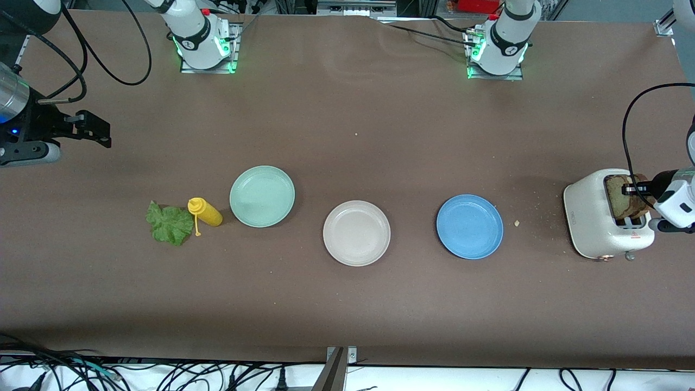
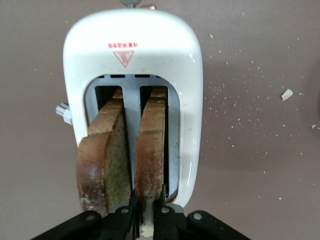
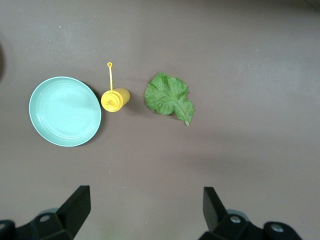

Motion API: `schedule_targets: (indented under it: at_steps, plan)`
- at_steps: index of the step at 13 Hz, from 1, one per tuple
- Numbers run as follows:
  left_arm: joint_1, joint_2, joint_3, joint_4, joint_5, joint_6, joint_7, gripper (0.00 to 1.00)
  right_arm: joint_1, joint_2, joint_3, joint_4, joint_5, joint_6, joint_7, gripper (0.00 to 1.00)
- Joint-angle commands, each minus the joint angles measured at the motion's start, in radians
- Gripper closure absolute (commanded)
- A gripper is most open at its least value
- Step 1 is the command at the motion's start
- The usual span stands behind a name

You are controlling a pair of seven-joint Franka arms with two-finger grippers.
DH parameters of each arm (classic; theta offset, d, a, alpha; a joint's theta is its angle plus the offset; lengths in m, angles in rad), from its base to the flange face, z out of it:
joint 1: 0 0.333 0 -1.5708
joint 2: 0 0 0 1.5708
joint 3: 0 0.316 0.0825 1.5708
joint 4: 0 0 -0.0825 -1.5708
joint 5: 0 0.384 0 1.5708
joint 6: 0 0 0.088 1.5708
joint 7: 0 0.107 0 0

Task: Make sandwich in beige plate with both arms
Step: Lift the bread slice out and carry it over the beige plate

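Beige plate [image 1: 357, 233] sits bare mid-tabletop between the mint plate [image 1: 262, 196] and blue plate [image 1: 469, 226], so nothing is built yet. Left hand [image 2: 148, 212] is clamped on one bread slice [image 2: 150, 145] in the toaster [image 1: 589, 217]; a second slice [image 2: 102, 155] stands beside it. Right hand [image 3: 145, 205] waits apart over bare tabletop near the lettuce [image 1: 169, 222] and yellow bottle [image 1: 205, 212]. Both slices and lettuce remain to be placed. Toaster bears a red warning triangle; its lettering is unreadable.

Three plates [image 1: 357, 233], two bread slices [image 2: 107, 155], one toaster [image 1: 589, 217].
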Motion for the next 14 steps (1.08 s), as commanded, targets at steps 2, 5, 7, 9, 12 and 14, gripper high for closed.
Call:
schedule_targets:
  at_steps: [2, 5, 7, 9, 12, 14]
  plan:
    - [-0.006, -0.013, -0.007, 0.165, 0.018, -0.155, 0.028, 1.00, 0.003, -0.009, 0.000, 0.000, -0.003, -0.005, 0.014, 0.00]
    - [-0.022, -0.022, -0.024, 0.269, -0.003, -0.286, 0.017, 1.00, 0.003, -0.009, 0.000, 0.001, -0.003, -0.005, 0.014, 0.00]
    - [-0.048, -0.023, -0.041, 0.317, -0.092, -0.361, -0.063, 1.00, 0.003, -0.009, 0.000, 0.001, -0.003, -0.005, 0.014, 0.00]
    - [-0.094, -0.054, -0.058, 0.302, -0.194, -0.375, -0.218, 1.00, 0.003, -0.009, 0.000, 0.000, -0.003, -0.007, 0.014, 0.00]
    - [-0.117, -0.054, -0.191, 0.261, -0.311, -0.373, -0.448, 1.00, 0.003, -0.007, 0.000, 0.000, -0.005, -0.005, 0.014, 0.00]
    - [-0.118, -0.056, -0.267, 0.209, -0.405, -0.297, -0.553, 1.00, 0.003, -0.009, 0.000, 0.001, -0.005, -0.005, 0.014, 0.00]
